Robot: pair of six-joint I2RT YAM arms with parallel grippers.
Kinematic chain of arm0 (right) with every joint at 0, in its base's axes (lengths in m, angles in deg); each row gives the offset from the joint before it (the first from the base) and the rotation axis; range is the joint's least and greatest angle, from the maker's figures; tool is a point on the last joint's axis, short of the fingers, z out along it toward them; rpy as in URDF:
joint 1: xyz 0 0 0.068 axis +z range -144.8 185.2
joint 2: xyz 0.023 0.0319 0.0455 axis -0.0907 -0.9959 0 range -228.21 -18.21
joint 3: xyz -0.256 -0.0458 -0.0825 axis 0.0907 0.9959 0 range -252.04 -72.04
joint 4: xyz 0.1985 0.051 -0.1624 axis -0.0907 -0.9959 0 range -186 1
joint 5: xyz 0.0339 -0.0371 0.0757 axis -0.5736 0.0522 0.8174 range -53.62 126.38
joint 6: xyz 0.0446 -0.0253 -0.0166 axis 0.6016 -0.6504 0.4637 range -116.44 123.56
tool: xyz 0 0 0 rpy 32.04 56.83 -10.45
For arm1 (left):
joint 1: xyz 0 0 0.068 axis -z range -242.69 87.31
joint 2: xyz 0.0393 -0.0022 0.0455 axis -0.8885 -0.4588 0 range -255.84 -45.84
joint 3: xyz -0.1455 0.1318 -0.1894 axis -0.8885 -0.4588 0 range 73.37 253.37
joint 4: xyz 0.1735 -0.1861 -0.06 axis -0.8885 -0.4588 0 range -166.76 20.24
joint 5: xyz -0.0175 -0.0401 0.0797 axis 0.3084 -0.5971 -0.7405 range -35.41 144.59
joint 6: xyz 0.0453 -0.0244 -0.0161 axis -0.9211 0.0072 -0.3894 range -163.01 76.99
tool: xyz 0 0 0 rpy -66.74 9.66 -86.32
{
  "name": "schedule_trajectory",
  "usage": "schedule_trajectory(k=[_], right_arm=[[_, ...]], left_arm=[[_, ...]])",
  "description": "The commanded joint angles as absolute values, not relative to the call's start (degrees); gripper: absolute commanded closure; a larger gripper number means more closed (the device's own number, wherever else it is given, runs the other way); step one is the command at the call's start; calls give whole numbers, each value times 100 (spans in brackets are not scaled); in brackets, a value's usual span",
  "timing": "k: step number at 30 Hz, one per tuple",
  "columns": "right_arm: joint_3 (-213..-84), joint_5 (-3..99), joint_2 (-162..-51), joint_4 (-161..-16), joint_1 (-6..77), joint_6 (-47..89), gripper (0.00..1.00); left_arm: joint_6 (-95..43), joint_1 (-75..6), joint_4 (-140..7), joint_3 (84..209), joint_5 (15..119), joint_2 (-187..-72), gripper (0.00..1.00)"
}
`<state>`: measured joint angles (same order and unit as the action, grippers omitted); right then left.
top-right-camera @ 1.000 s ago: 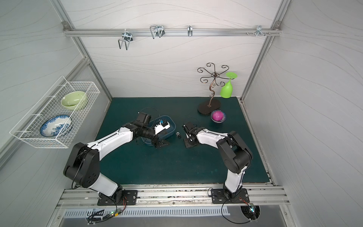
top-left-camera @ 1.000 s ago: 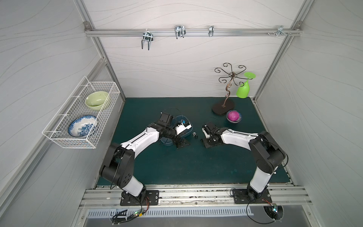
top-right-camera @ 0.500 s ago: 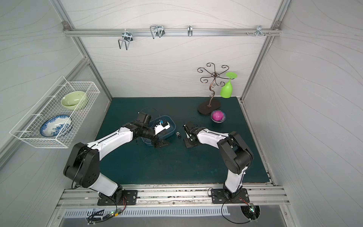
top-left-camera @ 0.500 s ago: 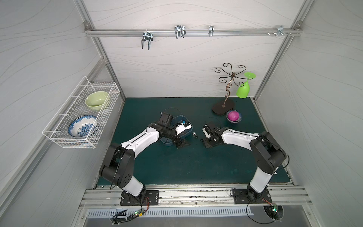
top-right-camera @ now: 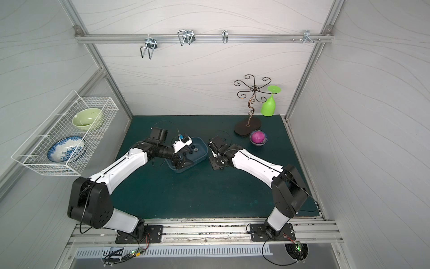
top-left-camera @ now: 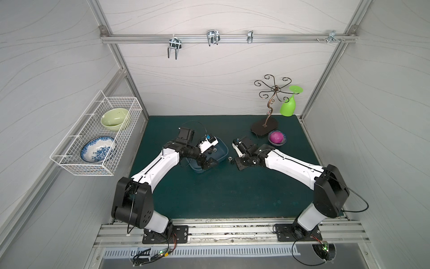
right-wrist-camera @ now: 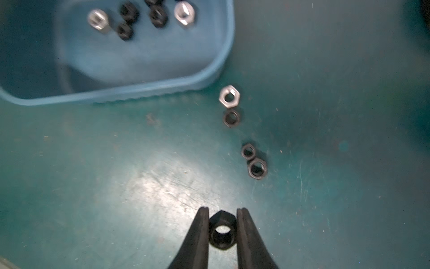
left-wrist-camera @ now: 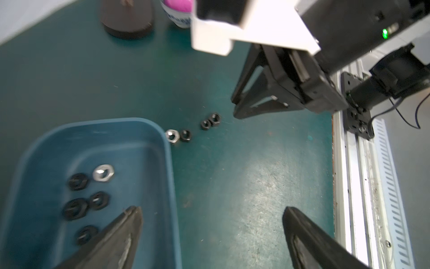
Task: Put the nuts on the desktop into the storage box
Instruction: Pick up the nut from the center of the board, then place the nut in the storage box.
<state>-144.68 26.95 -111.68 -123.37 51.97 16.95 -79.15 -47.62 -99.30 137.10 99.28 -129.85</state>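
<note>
The desktop (top-left-camera: 232,191) is smooth and hard, so any nut that falls on it can roll away, perhaps under an arm where it is difficult to reach. The storage box (right-wrist-camera: 162,88) stands on it between the two arms. It is shallow and looks light; a push on its rim could move it, and a nut released from too high may jump out over the low wall.

The left gripper (left-wrist-camera: 210,209) hangs wide open and empty, one finger over the box and one over the desktop (exactly where the other arm must come). I judge a collision possible if it does not give way.

The right gripper (right-wrist-camera: 222,213) is closed narrow on one black nut (right-wrist-camera: 220,243), held only at the very fingertips. A quick lift or turn could let it slip out.

Four more nuts lie between this gripper and the box: a silver nut (right-wrist-camera: 229,96) just beside the rim, a black one (right-wrist-camera: 231,118) next to it, then a touching pair (right-wrist-camera: 248,151). A low carry could scatter them.
</note>
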Motion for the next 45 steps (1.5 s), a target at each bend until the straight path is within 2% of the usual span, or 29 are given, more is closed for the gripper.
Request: schedule_trajectory(k=[1, 15, 24, 29, 45], right_arm=[[-14805, 2578, -11077, -12679, 5329, 1562, 78], [-16302, 3017, -12120, -12462, 5583, 1396, 78], [-17196, 3312, -13090, -12346, 5597, 1195, 79], [-17633, 3431, -13577, -12269, 5604, 1165, 79], [-18843, 2655, -14943, -12187, 5438, 1130, 80]], left_arm=[[-8066, -4988, -10216, 13947, 10290, -12620, 1], [-7988, -6111, -10359, 13542, 10497, -11982, 1], [-7642, -6269, -9883, 13078, 9653, -11818, 1], [-7602, -6447, -9846, 12951, 9546, -11794, 1], [-7607, -6703, -9608, 12769, 9467, -12090, 1]])
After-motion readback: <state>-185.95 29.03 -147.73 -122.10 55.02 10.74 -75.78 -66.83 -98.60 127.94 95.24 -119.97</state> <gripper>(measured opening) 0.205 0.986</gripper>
